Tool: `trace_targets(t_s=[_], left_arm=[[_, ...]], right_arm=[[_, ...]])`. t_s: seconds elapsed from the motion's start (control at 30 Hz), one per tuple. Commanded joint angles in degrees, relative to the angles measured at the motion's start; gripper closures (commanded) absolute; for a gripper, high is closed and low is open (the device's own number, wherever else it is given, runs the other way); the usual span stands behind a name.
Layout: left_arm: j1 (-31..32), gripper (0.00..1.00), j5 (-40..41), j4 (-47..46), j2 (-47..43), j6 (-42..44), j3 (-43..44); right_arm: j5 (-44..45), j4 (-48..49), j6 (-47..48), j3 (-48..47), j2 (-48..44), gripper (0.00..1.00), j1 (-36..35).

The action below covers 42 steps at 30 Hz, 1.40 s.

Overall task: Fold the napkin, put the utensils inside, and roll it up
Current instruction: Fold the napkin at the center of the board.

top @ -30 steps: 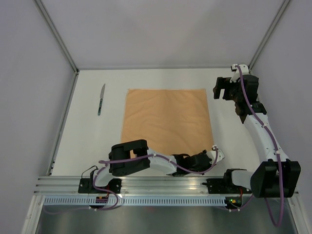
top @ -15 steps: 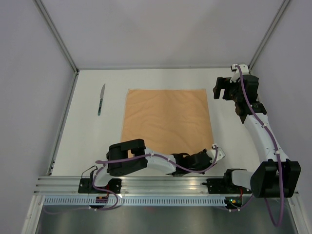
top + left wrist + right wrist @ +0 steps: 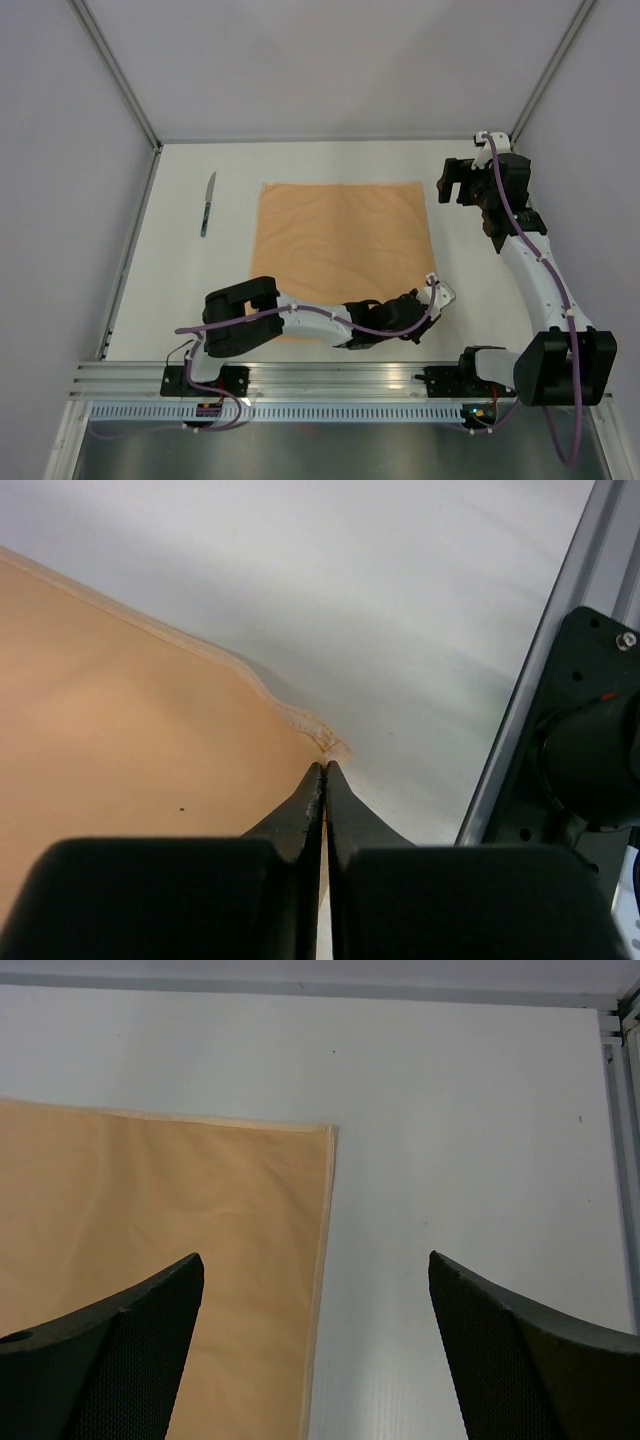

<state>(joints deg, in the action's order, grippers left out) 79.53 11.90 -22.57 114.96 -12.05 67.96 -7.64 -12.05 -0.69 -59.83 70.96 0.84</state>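
No text, label, brand, number or sign can be read in any of the views. The napkin is plain cloth with no print on it.

one napkin, one knife, two arms.
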Motion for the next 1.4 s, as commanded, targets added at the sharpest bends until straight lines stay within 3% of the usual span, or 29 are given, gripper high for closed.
trace_targets(t_s=[0.0,0.23,0.5,0.97,1.37], left_arm=[[-2.35,0.98,-1.88,-1.78,-4.21,-5.26,-1.6],[-9.91,0.98,-4.43,-1.52,-8.78,-11.93,-6.52],[-23.26,0.98,-8.21,3.13,-12.91,-16.68,-9.34],[-41.89,0.98,-9.62,12.01,-16.6,-18.09,-9.34],[-52.45,0.98,-11.55,15.53,-17.66,-16.34,-6.53]], right_arm=[[0.69,-0.87,-0.37,-2.13,-1.79,0.02,-0.23],[0.78,-0.87,-0.19,-2.04,-1.96,0.02,-0.31],[0.7,-0.95,-0.28,-2.04,-2.05,0.02,-0.31],[0.08,-1.04,-0.37,-2.04,-2.05,0.02,-0.23],[-0.18,-1.04,-0.37,-1.95,-1.88,0.02,-0.23]])
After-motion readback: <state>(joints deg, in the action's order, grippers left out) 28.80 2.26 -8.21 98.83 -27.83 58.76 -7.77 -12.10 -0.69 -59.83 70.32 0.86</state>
